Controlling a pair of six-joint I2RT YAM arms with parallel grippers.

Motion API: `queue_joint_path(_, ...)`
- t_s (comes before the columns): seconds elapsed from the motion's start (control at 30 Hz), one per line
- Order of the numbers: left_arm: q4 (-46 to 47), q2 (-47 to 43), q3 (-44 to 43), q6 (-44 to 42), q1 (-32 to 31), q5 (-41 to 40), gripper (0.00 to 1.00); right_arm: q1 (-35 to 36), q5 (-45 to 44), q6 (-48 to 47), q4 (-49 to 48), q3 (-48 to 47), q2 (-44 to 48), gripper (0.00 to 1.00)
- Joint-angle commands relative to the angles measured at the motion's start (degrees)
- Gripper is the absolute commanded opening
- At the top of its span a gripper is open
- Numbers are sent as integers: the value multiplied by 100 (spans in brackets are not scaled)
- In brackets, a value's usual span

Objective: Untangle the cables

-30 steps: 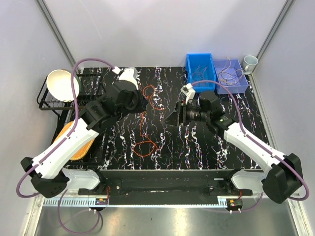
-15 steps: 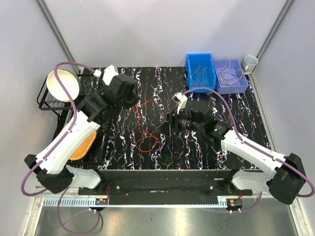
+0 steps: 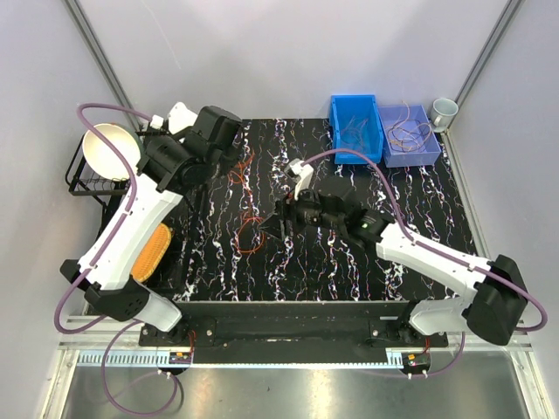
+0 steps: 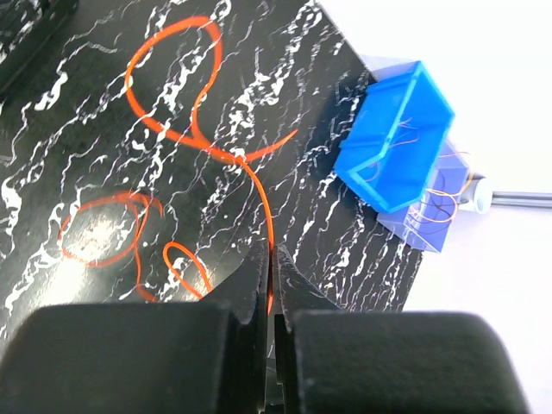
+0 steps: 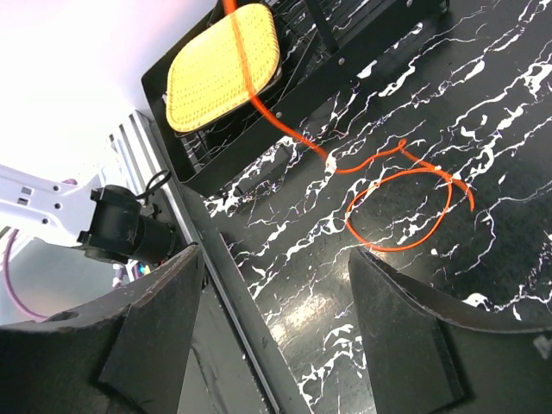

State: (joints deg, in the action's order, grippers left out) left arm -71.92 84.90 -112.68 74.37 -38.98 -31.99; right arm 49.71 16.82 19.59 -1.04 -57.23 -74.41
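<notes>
An orange cable (image 4: 169, 79) lies in loops on the black marbled table (image 3: 349, 262). One strand rises from the loops into my left gripper (image 4: 271, 260), which is shut on it above the table's back left (image 3: 225, 163). In the right wrist view the same cable (image 5: 398, 212) forms a loop on the table, and a strand runs up and away across the yellow pad. My right gripper (image 5: 285, 285) is open and empty, just short of that loop, near the table's middle (image 3: 266, 229). More thin wires lie in the two blue bins.
A blue bin (image 3: 355, 128) and a paler bin (image 3: 409, 135) stand at the back right, with a mug (image 3: 444, 110) beside them. A black rack (image 3: 87, 185) at the left holds a white bowl (image 3: 111, 150). A yellow pad (image 5: 226, 65) sits by the rack.
My left gripper has moved back and to the left with the orange cable, drawing it out. My right gripper has moved left and nearer, towards the cable loop, and stays open.
</notes>
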Motion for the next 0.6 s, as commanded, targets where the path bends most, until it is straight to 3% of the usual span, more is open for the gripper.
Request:
queue_joint_path(0.0, -138, 53, 36, 368, 22, -53, 0, 196, -398, -228, -309, -367, -239, 75)
queue_joint_path(0.57, 46, -167, 431, 289, 172, 35, 0, 566, -1488, -272, -915, -754, -1443, 73)
